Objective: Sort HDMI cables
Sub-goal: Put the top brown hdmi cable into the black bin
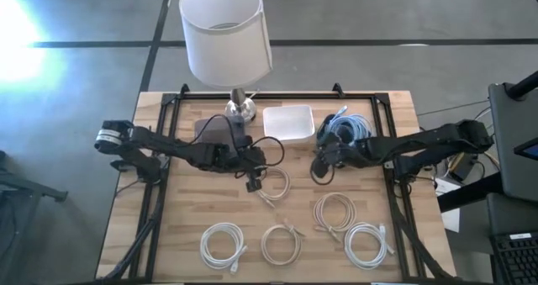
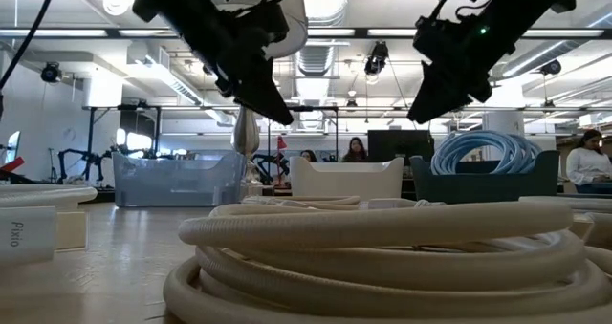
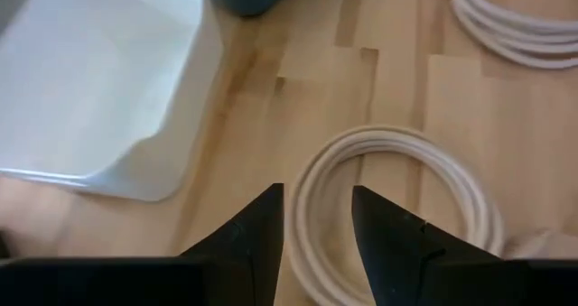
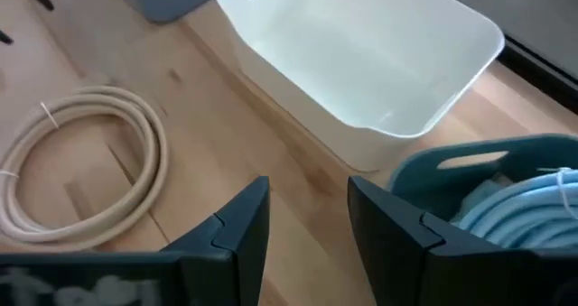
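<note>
Several coiled cables lie flat on the wooden table: a beige one (image 1: 273, 184) at the middle, another beige one (image 1: 334, 209) to its right, and white and pale ones (image 1: 223, 243) (image 1: 367, 241) along the near edge. Light blue coils (image 1: 346, 127) lie in a teal bin (image 4: 470, 166). My left gripper (image 1: 255, 181) is open and hangs above the middle beige coil (image 3: 397, 207), clear of it. My right gripper (image 1: 322, 164) is open and empty, above bare table just in front of the teal bin and the white bin (image 4: 361, 53).
A lamp (image 1: 225, 33) stands at the far edge. Beside its base sits a grey bin (image 1: 214, 130), then the white bin (image 1: 288, 123) and the teal bin (image 1: 357, 138) in a row. A black frame (image 1: 164, 142) borders the table. People sit in the room beyond (image 2: 356, 150).
</note>
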Controlling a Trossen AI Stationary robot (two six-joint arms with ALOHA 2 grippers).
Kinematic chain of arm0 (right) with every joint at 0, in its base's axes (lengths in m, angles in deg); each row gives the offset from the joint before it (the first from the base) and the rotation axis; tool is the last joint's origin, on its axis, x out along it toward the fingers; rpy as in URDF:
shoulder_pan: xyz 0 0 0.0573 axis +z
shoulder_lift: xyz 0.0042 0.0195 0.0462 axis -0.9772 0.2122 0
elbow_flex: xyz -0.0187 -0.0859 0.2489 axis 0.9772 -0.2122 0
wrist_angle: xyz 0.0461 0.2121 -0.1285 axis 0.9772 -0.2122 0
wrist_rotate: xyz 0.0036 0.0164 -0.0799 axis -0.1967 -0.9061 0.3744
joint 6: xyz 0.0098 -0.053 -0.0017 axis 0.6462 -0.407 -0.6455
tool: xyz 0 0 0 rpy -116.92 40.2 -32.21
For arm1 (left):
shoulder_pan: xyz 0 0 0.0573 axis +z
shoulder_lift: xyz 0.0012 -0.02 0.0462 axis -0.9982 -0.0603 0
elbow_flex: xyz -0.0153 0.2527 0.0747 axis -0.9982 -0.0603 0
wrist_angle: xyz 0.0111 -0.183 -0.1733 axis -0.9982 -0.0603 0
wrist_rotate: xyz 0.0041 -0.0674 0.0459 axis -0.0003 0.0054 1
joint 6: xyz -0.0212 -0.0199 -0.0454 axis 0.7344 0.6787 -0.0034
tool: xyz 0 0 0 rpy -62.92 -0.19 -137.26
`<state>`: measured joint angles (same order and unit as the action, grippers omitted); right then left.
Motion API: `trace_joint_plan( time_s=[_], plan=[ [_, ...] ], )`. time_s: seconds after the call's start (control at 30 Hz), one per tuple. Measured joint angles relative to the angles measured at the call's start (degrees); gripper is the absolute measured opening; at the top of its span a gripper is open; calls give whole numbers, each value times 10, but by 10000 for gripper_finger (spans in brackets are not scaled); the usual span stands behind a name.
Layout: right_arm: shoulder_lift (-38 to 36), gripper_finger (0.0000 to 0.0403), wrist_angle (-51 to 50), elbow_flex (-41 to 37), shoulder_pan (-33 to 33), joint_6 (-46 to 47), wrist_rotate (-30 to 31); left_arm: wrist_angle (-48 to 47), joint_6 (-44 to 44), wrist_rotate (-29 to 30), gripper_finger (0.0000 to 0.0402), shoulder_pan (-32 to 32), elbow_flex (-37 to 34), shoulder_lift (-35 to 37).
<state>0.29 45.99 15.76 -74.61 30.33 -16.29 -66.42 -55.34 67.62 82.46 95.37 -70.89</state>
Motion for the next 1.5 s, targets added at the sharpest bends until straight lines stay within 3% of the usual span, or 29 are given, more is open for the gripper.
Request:
trace_joint_plan(
  time_s=[0.27,0.63,1.13,1.23,1.5],
  plan=[
    [42,149,0,42,0,-73,-1,78,38,-25,128,7,-34,-26],
    [61,148,0,91,0,-158,-1,90,41,-34,111,29,-17,-129],
    [58,146,-4,110,0,-255,0,95,73,-76,153,50,-1,-193],
    [58,143,-4,110,0,-274,0,95,84,-76,131,50,-1,-190],
    [58,138,-4,110,0,-304,0,86,77,-50,22,49,11,-166]
  ],
)
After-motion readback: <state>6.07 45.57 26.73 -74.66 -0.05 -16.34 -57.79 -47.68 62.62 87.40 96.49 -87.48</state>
